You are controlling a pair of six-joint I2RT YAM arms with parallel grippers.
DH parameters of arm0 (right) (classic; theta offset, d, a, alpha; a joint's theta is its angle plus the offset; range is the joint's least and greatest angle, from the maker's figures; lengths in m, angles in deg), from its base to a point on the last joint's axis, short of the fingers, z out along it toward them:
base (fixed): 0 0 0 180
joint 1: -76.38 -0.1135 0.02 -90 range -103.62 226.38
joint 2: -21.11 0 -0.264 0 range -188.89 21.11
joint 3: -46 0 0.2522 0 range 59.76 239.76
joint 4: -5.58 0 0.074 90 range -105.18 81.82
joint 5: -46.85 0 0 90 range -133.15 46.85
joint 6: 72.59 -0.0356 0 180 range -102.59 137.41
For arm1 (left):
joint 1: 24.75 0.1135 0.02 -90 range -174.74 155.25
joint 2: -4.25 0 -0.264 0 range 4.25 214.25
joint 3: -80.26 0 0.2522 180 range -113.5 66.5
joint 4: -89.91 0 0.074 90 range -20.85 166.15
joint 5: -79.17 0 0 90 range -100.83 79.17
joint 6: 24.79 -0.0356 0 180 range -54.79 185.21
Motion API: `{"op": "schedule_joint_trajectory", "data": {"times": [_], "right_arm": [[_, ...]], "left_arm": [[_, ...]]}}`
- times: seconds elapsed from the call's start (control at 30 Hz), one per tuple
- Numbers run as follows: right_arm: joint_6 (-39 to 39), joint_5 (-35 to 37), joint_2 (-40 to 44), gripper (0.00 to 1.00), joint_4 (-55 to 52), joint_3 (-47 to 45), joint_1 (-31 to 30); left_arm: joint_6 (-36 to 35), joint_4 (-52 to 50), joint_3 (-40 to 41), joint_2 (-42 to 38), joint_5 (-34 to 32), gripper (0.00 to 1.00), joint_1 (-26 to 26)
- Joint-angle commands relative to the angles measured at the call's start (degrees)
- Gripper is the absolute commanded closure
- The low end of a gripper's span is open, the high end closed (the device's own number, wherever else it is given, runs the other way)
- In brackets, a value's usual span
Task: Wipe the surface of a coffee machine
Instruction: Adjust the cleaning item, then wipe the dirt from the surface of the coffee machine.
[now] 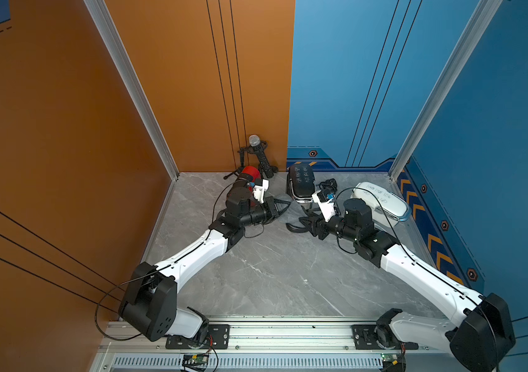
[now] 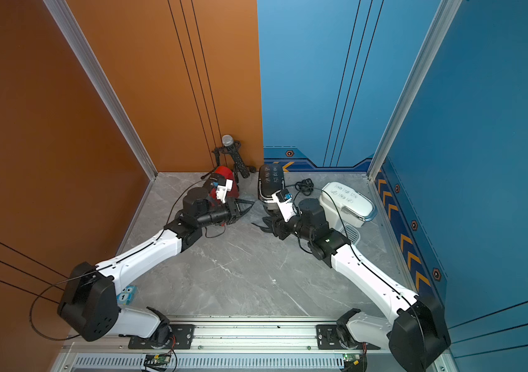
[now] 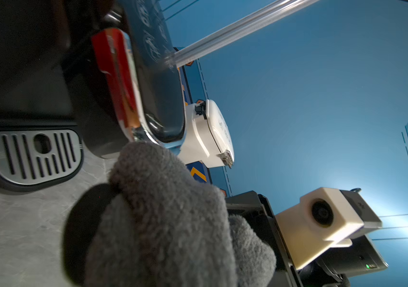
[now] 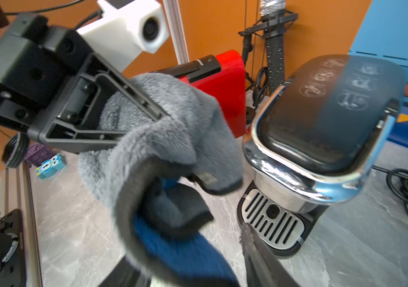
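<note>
left gripper (image 1: 285, 205): clamped on grey cloth (image 4: 173, 116) | right gripper (image 1: 295, 218): jaws apart, cloth's end hanging between them | black coffee machine (image 1: 301, 182): upright at back of table (image 1: 272, 273), just beyond both grippers, between red machine (image 1: 251, 174) and white machine (image 1: 381, 203)

I'm holding the cloth (image 4: 173, 111) in my left gripper (image 1: 285, 205) just before the coffee machine (image 1: 301, 182); a second machine (image 1: 251, 174) is sitting left of it, a third machine (image 1: 381, 201) right, a microphone (image 1: 254, 140) standing behind the second.
</note>
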Motion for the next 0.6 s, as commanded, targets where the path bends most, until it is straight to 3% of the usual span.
{"op": "schedule_joint_trajectory", "data": {"times": [0.0, 0.3, 0.43, 0.57], "right_arm": [[-3.2, 4.5, 0.1, 0.43, 1.7, -1.4, 1.8], [-8.3, 8.5, 2.8, 0.42, 3.5, -7.4, 4.3], [-9.8, 8.3, 3.1, 0.42, 5.2, -9.9, 4.2], [-10.2, 8.1, 4.0, 0.42, 5.7, -11.4, 4.1]], "left_arm": [[-3.2, -1.1, 2.9, -1.4, -6.6, 1.00, 1.6], [-5.7, -1.0, 1.7, 3.3, -24.8, 1.00, -0.5], [-8.2, -1.0, -0.5, 5.7, -36.6, 1.00, -3.3], [-8.2, -1.0, -5.7, 10.2, -40.0, 1.00, -5.6]]}}
